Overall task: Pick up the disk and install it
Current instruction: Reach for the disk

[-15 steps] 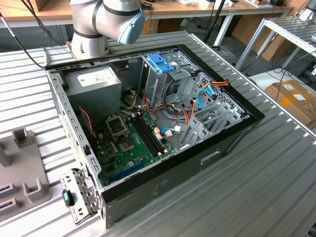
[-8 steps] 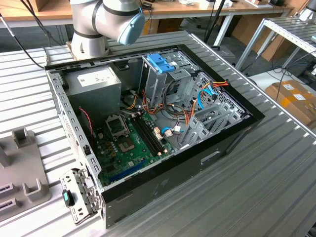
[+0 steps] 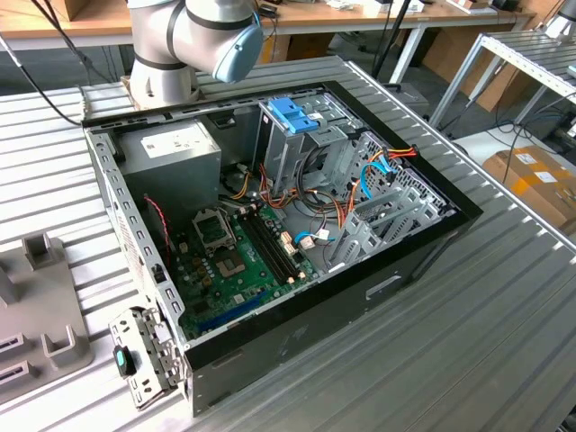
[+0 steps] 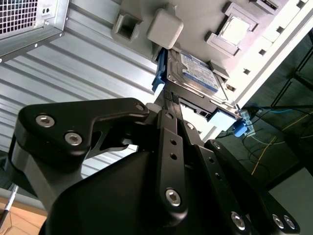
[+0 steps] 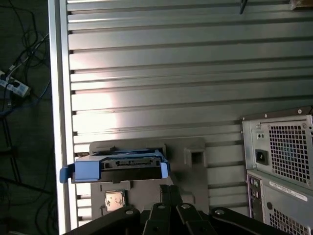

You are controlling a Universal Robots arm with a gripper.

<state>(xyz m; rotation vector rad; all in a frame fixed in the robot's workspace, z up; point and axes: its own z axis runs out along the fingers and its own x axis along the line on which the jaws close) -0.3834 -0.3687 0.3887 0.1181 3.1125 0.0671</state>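
Disk (image 5: 129, 165) rests on grey fixture (image 5: 182, 146) just beyond closed jaws.

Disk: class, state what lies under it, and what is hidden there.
The disk rests on a grey plate, which lies on the ribbed table. The plate's surface right under the disk is covered.

Ribbed metal table (image 3: 504, 297) in a workshop.
Wooden desk (image 3: 360, 16) behind; at the exterior view's right a metal rack (image 3: 537, 56), a cardboard box (image 3: 533, 180) on the pale floor (image 3: 477, 144).
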